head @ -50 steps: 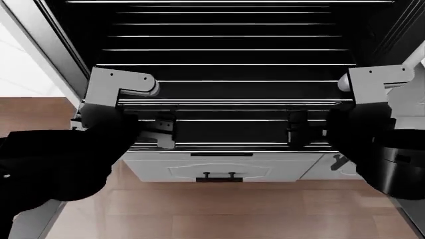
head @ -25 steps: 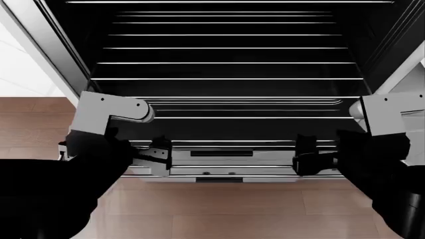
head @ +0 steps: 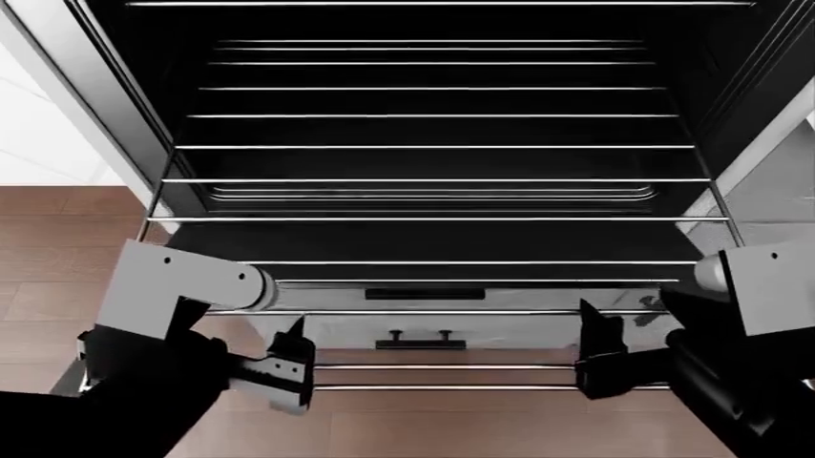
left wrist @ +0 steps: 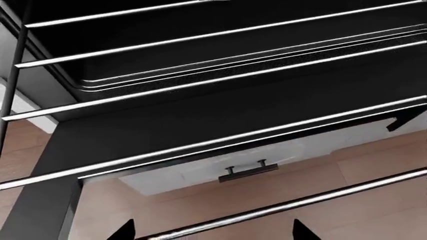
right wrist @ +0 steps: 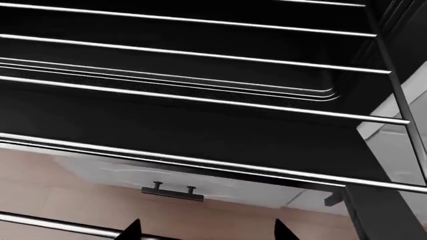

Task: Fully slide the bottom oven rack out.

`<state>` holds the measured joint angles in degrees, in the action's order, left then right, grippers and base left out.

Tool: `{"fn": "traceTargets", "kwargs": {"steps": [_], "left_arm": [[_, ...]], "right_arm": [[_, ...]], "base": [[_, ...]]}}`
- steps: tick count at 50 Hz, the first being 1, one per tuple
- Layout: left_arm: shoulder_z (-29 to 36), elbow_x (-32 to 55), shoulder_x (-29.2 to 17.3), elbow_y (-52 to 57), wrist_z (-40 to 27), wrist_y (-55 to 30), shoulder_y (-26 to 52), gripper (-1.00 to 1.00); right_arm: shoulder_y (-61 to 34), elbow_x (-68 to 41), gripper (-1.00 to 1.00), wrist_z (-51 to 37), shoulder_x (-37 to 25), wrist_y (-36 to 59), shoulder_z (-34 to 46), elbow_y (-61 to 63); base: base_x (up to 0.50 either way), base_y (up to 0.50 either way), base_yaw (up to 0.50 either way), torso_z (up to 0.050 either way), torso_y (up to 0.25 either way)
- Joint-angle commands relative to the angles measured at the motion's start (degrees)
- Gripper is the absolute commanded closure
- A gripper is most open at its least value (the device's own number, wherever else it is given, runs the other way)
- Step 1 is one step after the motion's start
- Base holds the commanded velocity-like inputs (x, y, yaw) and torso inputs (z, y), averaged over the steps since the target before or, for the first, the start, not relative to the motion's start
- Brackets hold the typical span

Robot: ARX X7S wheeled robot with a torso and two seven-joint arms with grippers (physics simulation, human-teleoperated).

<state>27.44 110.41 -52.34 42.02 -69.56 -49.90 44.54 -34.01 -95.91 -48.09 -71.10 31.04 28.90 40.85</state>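
Low, both hands [head: 296, 367] [head: 598, 361] grip the rack [head: 440, 219].

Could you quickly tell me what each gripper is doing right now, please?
Left gripper: shut on the bottom oven rack, at its front rail.
Right gripper: shut on the same rail.

No readable text or markings anywhere.

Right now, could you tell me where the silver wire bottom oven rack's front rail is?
In the head view, the bottom oven rack has its front rail low and central, between the left gripper and right gripper, over the wood floor.
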Motion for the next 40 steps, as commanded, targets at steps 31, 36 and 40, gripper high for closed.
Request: {"fn": "traceTargets", "kwargs": {"steps": [31,36,40], "left_arm": [[0.77,-0.41,-22.55,11.13,4.67,15.61,-43.10,-1.00],[-0.26,-7.15,-31.55,15.76,9.17,27.79,-54.03,-1.00],[0.94,-9.35,-37.44,17.96,10.55,34.04,-57.06,-1.00]], "right_arm": [[40.19,12.94,-1.00,-3.74,-18.89,-22.34,20.70,14.57],[43.40,18.62,-1.00,-7.14,-18.90,-27.14,23.92,17.73],[46.24,23.04,-1.00,-7.93,-18.90,-30.75,26.79,18.17]], "base": [[-0.01,0.00,0.01,-0.007,-0.014],[0.00,0.00,0.01,-0.004,-0.006],[0.00,0.00,0.01,-0.003,-0.006]]}}
